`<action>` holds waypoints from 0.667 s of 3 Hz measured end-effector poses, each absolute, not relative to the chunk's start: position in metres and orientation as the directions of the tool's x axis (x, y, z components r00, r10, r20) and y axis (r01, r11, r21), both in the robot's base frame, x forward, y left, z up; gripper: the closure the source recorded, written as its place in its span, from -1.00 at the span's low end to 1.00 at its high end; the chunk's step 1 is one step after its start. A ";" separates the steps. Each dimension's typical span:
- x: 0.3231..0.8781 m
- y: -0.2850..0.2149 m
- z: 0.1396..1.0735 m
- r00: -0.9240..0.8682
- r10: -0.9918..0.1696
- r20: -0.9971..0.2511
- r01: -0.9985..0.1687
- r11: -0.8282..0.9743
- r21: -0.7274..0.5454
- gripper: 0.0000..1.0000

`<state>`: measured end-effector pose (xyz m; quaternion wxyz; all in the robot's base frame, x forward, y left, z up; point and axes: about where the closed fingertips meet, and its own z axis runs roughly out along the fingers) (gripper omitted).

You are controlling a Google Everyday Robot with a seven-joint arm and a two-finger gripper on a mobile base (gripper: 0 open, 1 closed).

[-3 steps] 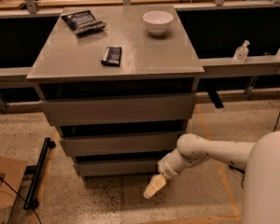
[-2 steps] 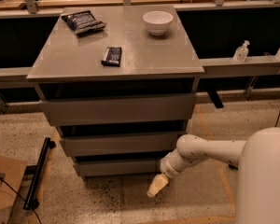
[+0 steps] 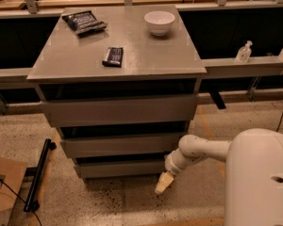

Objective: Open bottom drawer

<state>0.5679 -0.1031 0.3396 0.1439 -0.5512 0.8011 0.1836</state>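
The grey cabinet (image 3: 120,60) has three handleless drawer fronts. The bottom drawer (image 3: 120,168) is the lowest and slimmest front, close to the floor, and it sits flush with no box interior showing. My gripper (image 3: 163,183) hangs on the white arm just off the bottom drawer's right end, slightly below its front edge, pointing down toward the floor. Its tip looks cream coloured.
On the cabinet top lie a white bowl (image 3: 159,22), a dark snack bag (image 3: 84,21) and a small dark bar (image 3: 113,56). A black pole (image 3: 39,173) and a cardboard box (image 3: 2,189) lie on the floor at left. My white base (image 3: 259,178) fills the lower right.
The gripper has shifted slightly right and a little down along the bottom drawer's right end. The drawers have not moved.
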 end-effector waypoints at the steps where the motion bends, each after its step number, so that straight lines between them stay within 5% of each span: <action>1: 0.592 -0.104 0.324 -0.348 -0.800 -0.488 -0.937 0.318 0.146 -1.00; 2: 0.608 -0.106 0.328 -0.345 -0.795 -0.500 -0.936 0.328 0.124 -1.00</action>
